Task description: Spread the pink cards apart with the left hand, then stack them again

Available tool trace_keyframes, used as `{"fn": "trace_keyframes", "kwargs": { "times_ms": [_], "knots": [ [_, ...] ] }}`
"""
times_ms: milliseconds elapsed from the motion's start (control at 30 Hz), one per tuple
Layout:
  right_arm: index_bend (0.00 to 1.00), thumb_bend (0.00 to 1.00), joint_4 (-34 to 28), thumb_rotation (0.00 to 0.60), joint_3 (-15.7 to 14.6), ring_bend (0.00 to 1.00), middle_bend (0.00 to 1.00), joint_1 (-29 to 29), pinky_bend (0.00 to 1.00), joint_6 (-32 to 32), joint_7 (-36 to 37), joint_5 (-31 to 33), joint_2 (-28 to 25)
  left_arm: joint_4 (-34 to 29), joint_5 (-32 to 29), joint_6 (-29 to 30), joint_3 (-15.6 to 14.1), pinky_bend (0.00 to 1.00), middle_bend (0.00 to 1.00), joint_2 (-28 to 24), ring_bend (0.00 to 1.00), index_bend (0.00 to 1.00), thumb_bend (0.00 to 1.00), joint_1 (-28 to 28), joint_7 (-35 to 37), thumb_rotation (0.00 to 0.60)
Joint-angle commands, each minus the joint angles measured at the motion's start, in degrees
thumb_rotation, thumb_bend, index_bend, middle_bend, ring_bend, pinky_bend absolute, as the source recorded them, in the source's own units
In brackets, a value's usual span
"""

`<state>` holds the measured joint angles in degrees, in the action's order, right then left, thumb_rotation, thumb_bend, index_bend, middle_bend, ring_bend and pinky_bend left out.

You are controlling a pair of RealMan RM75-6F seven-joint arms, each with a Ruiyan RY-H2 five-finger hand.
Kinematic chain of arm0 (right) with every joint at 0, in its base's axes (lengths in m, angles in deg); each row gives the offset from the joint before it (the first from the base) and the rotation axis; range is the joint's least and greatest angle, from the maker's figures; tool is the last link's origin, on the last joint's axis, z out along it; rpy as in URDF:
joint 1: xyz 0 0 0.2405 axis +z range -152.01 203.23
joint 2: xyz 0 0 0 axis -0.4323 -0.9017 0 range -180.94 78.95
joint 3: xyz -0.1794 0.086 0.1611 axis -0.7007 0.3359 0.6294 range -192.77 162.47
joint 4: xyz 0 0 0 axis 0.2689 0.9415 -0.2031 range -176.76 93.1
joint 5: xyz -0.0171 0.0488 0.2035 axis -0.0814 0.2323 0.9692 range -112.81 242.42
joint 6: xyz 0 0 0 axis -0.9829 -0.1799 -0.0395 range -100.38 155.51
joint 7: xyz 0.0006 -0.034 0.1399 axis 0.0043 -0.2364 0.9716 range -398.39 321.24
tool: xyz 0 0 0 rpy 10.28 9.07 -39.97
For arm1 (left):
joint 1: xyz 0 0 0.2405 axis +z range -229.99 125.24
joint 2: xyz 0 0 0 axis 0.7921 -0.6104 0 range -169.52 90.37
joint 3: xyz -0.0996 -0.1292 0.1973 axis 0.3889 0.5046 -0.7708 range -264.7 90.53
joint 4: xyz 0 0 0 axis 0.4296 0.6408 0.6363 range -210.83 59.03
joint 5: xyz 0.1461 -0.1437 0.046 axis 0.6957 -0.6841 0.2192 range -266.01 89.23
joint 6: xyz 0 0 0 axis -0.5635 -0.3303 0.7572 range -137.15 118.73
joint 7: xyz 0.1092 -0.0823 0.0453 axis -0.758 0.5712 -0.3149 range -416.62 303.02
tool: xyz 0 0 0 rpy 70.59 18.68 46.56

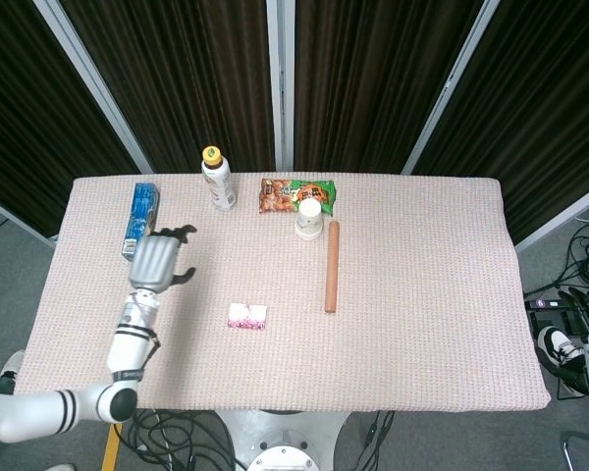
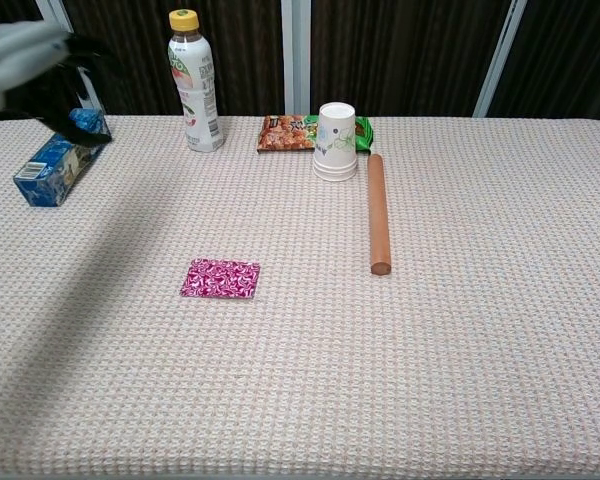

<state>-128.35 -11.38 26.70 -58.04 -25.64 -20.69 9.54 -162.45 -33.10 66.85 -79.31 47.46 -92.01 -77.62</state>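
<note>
The pink patterned cards [image 2: 220, 279] lie flat on the table as one neat pile, left of centre; the head view shows the cards [image 1: 246, 316] near the front edge. My left hand [image 1: 155, 263] is lifted off the table, well to the left of the cards, beside the blue box. Its fingers are spread and it holds nothing. In the chest view the left hand [image 2: 30, 50] is a blurred shape at the top left corner. My right hand shows at the right edge of the head view.
A blue box [image 2: 60, 156] lies at the far left. A bottle [image 2: 194, 82], a snack packet [image 2: 285, 133] and stacked paper cups [image 2: 335, 141] stand along the back. A wooden rod [image 2: 378, 213] lies right of centre. The woven tablecloth [image 2: 460, 330] covers the table.
</note>
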Motion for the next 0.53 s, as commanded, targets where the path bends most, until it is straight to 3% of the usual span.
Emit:
{"fn": "trace_keyframes", "kwargs": {
  "times_ms": [33, 200, 533],
  "knots": [
    [0.1, 0.16, 0.1, 0.508, 0.0, 0.0, 0.07, 0.1, 0.0, 0.0, 0.0, -0.1, 0.1, 3.3, 7.4, 4.7, -4.7, 0.38, 0.38, -6.1, 0.28, 0.32, 0.25, 7.2, 7.3, 0.6],
    [0.1, 0.16, 0.0, 0.514, 0.0, 0.0, 0.07, 0.1, 0.0, -0.8, -0.6, -0.8, 0.3, 2.5, 11.5, 9.5, -8.2, 0.36, 0.36, -10.1, 0.27, 0.32, 0.25, 14.0, 10.7, 0.6],
    [0.1, 0.16, -2.1, 0.512, -0.4, 0.0, 0.07, -0.3, 0.0, -2.6, -3.3, -2.5, 0.1, -4.8, 15.1, 17.6, -11.1, 0.36, 0.36, -14.1, 0.27, 0.32, 0.25, 24.3, 9.6, 0.6]
  ]
}}
